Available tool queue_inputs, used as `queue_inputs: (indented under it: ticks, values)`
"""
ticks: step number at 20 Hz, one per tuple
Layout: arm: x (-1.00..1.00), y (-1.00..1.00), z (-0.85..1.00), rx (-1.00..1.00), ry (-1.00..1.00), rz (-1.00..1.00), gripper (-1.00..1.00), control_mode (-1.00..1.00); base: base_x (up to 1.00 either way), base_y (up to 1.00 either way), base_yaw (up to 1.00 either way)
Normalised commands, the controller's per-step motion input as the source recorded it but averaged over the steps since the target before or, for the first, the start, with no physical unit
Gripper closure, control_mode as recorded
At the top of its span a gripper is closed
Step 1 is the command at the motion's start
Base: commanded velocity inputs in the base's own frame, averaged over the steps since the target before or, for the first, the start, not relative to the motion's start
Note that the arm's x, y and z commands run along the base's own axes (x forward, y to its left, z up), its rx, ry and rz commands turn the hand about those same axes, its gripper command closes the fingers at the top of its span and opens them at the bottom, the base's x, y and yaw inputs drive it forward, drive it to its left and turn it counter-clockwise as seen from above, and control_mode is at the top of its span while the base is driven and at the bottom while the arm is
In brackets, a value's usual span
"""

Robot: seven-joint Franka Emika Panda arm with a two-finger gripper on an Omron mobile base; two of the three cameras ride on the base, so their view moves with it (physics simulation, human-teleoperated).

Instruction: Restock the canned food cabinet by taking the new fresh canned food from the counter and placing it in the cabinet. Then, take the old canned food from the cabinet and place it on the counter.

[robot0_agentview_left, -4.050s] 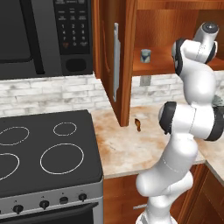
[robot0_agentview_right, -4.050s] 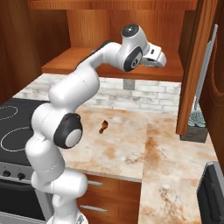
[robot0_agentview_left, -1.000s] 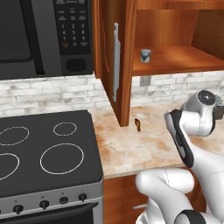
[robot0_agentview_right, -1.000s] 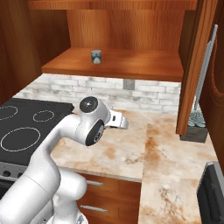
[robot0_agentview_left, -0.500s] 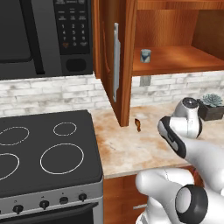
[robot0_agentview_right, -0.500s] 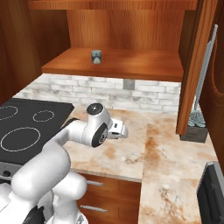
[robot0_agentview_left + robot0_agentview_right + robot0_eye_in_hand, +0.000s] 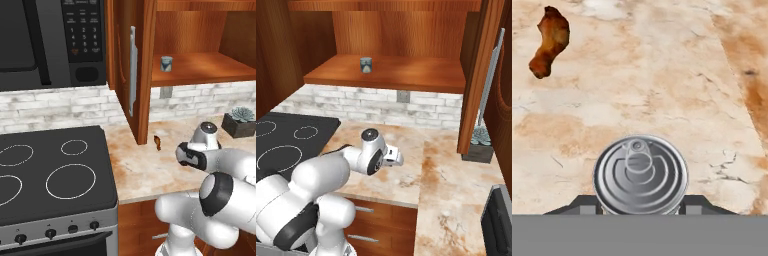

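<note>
The can (image 7: 166, 63) is standing upright on the cabinet (image 7: 406, 75) shelf, toward the shelf's left part, well apart from the arm. In the right base view the can (image 7: 366, 64) is sitting alone on the shelf, above the tiled wall strip.

The tin (image 7: 640, 174) is lying between the finger tips in the hand view, its ringed silver lid with a pull tab facing the camera. The gripper (image 7: 640, 207) is sitting around it: a dark finger tip (image 7: 582, 206) is showing just left of the tin and another just right of it, both close against its sides. Whether they are pressing on it or merely bracketing it I cannot tell, so the grip is uncertain.

The counter (image 7: 662, 75) is spreading out beyond the tin, beige-pink and marbled. A brown chicken leg (image 7: 550, 41) is lying on it, up and to the left of the tin in the hand view, well apart from it. In the left base view the chicken leg (image 7: 158, 142) is resting near the foot of the open cabinet door (image 7: 131, 70), with the arm's wrist low over the counter (image 7: 135, 165) to its right. A potted succulent (image 7: 241, 121) is standing on the counter further right, against the wall.
</note>
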Motion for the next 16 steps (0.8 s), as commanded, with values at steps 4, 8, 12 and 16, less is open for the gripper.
queue_inputs:
  ticks: [4,8,12,16]
  values:
    - [0.41,0.00,-0.32,0.00,0.00,0.00,1.00,-1.00,0.00,0.00,0.00]
    - [0.46,0.00,-0.44,0.00,0.00,0.00,1.00,-1.00,0.00,0.00,0.00]
    - [0.48,0.00,-0.20,0.00,0.00,0.00,-1.00,-1.00,0.00,0.00,0.00]
    - [0.33,0.00,0.00,0.00,0.08,0.00,-1.00,-1.00,0.00,0.00,0.00]
